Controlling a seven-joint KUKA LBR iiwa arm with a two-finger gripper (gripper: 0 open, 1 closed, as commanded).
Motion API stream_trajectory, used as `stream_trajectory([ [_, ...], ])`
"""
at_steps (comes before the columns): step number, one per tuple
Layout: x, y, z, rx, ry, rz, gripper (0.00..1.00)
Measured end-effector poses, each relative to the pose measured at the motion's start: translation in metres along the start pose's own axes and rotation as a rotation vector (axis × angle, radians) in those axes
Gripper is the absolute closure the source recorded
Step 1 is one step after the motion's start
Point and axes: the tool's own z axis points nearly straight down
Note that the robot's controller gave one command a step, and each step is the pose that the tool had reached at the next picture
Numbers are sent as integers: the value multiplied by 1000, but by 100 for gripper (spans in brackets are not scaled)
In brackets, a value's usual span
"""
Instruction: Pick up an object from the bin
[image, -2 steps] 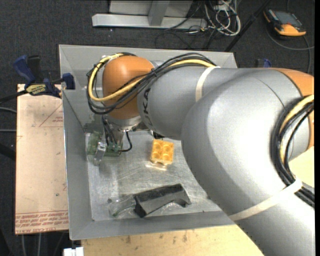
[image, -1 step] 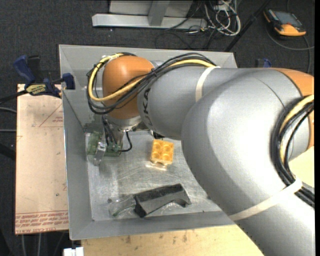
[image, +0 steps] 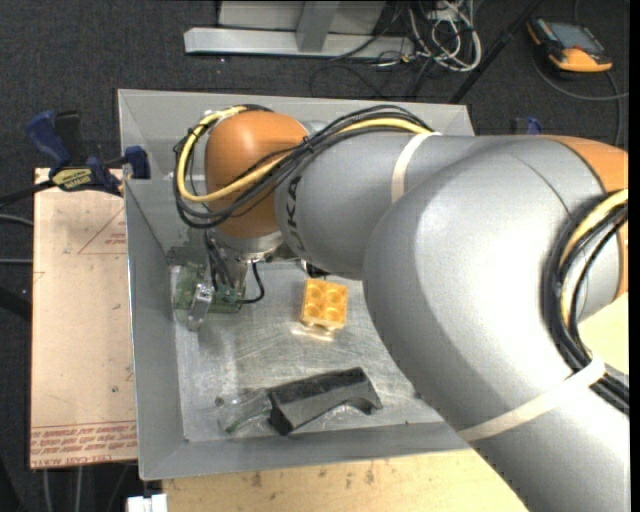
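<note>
Bin contents as I read them from the overhead view:

1. Pincer (image: 207, 293): lowered at the left wall of the bin (image: 150, 360), about midway along it. I cannot tell whether it is released or clenched.
2. Greenish, partly clear object (image: 184, 291): against the left wall, right at the pincer. I cannot tell whether they touch.
3. Yellow waffle-patterned block (image: 323, 305): mid-floor, apart from the pincer.
4. Black angular piece (image: 322, 396): along the near edge.
5. Crumpled clear plastic item (image: 238, 412): near-left corner, just beside the black piece.
</note>
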Motion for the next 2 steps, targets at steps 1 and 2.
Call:
stream_trajectory([
  [1,2,-2,-6,7,9,0,100],
  [2,3,-2,-25,9,14,0,100],
])
